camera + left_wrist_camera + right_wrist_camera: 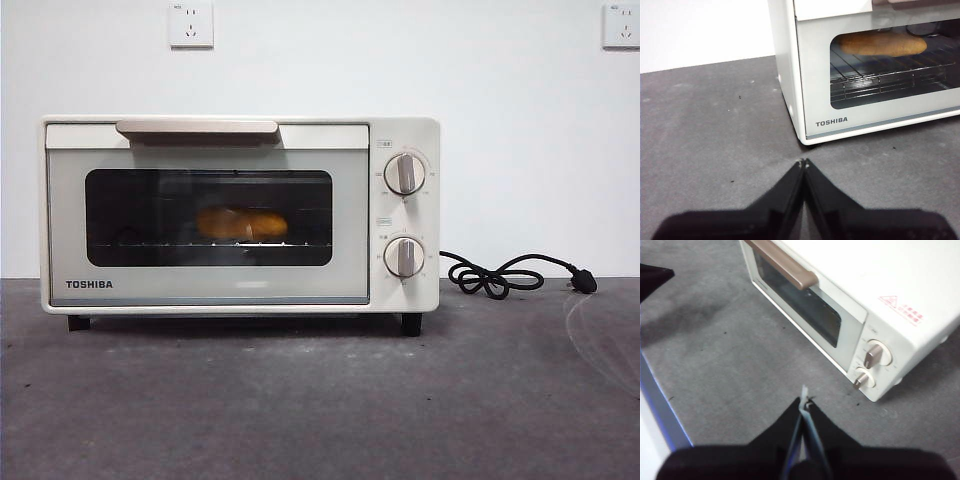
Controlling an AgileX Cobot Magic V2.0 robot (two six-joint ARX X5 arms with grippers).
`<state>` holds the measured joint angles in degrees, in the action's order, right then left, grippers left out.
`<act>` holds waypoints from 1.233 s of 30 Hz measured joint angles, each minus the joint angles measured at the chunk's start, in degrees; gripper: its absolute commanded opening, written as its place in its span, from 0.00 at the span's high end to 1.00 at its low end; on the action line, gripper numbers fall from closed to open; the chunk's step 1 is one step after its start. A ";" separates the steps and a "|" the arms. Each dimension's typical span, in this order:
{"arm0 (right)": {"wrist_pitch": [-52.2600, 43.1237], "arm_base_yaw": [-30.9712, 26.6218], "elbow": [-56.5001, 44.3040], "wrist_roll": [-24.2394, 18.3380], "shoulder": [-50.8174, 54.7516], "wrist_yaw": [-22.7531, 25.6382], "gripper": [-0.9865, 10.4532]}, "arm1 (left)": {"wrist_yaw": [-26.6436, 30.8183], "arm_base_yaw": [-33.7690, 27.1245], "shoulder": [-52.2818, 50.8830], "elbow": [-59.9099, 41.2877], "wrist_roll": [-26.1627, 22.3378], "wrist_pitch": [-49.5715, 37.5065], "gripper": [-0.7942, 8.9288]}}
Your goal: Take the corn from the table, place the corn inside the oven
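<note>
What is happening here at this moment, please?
Nothing is being handled right now. The corn lies on the wire rack inside the oven, and the oven door is closed. The oven stands on the table with its black cord lying loose beside it. The left gripper is shut and empty, low over the table in front of the oven. The right gripper is also shut and empty, higher up, near the side with the knobs.

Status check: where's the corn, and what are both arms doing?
Left gripper and right gripper both shut, empty, the left low over the table, the right higher up. Corn on the rack inside the oven, door closed. Nothing in the way.
</note>
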<state>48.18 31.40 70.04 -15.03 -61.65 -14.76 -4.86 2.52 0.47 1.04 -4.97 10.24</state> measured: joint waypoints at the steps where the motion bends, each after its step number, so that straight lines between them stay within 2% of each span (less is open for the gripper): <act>1: 0.00 0.00 0.00 0.00 0.00 0.07 0.92 | 0.00 0.00 0.00 0.00 0.00 0.00 0.92; 24: -0.07 0.00 0.00 0.00 0.00 1.11 0.92 | 0.00 0.00 0.44 0.00 0.00 0.00 0.92; 27: 0.15 0.00 0.00 0.00 0.00 2.99 0.91 | 0.00 0.00 0.44 0.00 0.00 -0.02 0.92; 30: -0.11 -0.13 0.00 -0.96 0.00 7.39 0.91 | 0.00 0.00 0.44 0.00 0.00 -0.02 0.92; 33: -2.60 -2.67 -0.09 -2.86 0.48 10.47 0.91 | 0.00 0.00 0.44 0.00 0.00 0.00 0.92; 37: -8.92 -9.49 -0.24 -2.82 2.97 7.19 0.91 | 0.00 0.00 0.44 0.00 0.00 -0.02 0.92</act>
<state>39.27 21.91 69.80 -17.85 -58.67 -7.57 -4.86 2.52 0.91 1.04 -4.97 10.22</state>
